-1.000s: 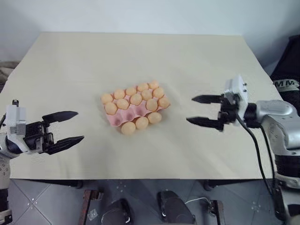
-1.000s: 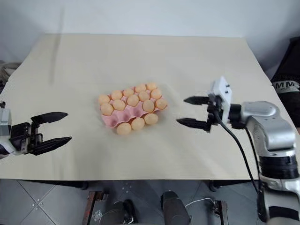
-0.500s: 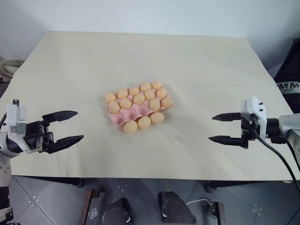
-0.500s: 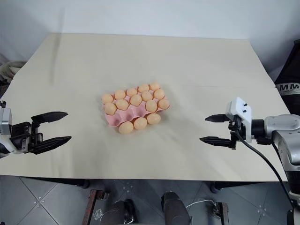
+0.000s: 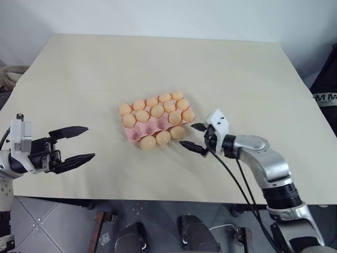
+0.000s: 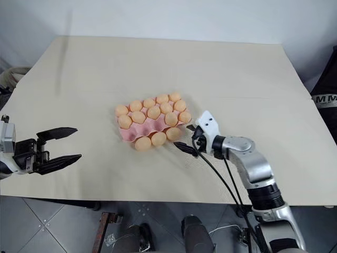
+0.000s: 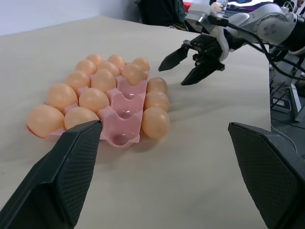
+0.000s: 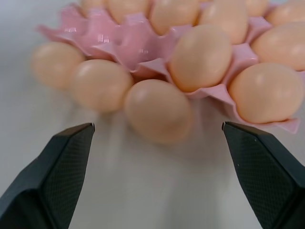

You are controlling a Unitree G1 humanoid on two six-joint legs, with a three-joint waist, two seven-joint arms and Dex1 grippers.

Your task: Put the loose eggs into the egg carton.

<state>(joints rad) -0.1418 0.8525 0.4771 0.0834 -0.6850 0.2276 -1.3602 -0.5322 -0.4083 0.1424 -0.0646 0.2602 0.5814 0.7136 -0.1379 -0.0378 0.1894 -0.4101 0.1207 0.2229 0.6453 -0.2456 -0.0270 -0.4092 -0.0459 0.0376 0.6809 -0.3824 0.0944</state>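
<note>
— Fingers (image 8: 52,176) on your right gripper (image 5: 193,137) are standing wide apart, holding nothing; you're pointing them at the nearest of the three loose eggs (image 5: 178,132) lying on the table (image 5: 158,63).

— And the carton?

— Your egg carton (image 5: 134,134) is sitting mid-table, the loose eggs touching its near edge. Your left gripper (image 5: 73,143) is hovering well apart from it, fingers spread and empty.
</note>
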